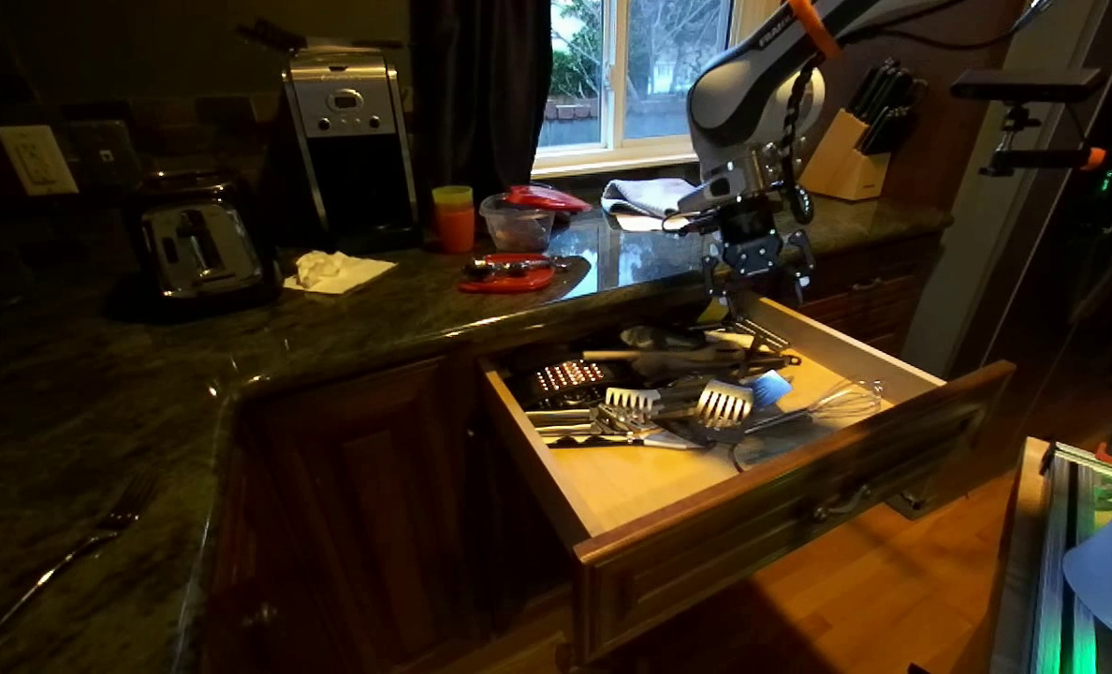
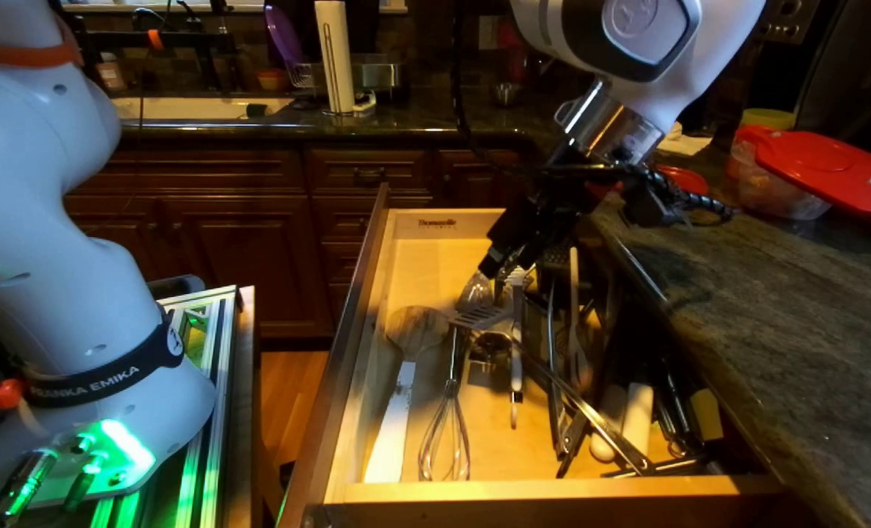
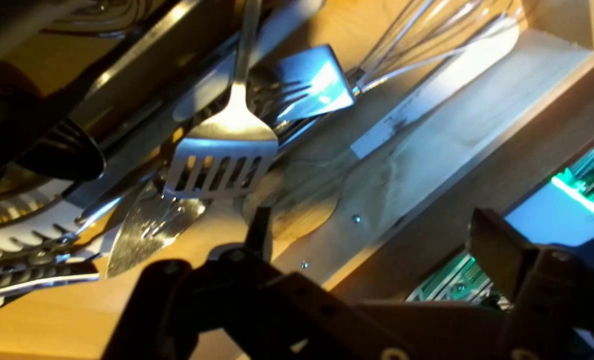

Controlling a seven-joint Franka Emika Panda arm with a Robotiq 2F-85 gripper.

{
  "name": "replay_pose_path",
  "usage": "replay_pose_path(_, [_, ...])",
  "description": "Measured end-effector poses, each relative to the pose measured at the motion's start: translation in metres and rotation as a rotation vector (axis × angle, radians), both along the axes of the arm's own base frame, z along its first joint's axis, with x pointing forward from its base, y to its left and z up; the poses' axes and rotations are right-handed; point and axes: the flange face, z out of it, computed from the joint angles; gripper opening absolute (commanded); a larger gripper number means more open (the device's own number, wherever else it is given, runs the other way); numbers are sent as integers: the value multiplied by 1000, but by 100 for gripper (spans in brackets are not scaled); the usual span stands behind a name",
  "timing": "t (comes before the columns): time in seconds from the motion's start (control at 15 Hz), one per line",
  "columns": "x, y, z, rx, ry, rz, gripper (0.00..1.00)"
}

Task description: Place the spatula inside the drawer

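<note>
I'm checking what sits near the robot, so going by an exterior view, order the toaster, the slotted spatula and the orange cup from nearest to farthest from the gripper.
From the gripper, nearest first:
1. Slotted spatula, in the drawer below.
2. Orange cup, on the counter, left in that view.
3. Toaster, farther left on that counter.

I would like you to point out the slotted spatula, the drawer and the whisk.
Slotted spatula (image 3: 227,145): in the wrist view, on its flat head.
Drawer (image 1: 753,535): in an exterior view, on its dark front.
Whisk (image 2: 451,389): in an exterior view, on its neck.
</note>
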Motion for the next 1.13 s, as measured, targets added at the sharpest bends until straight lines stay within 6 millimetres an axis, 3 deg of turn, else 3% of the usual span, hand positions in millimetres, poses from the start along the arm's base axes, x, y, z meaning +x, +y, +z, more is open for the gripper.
replay_pose_path(0.33, [-11,-29,81,-17,-117,-238,100])
replay_pose_path(0.6, [-23,-59,131,-75,-208,-427,100])
replay_pose_path(0.87, [-32,-78,158,-131,-250,-635,100])
replay_pose_path(1.13, [-33,-83,166,-193,-249,-786,100])
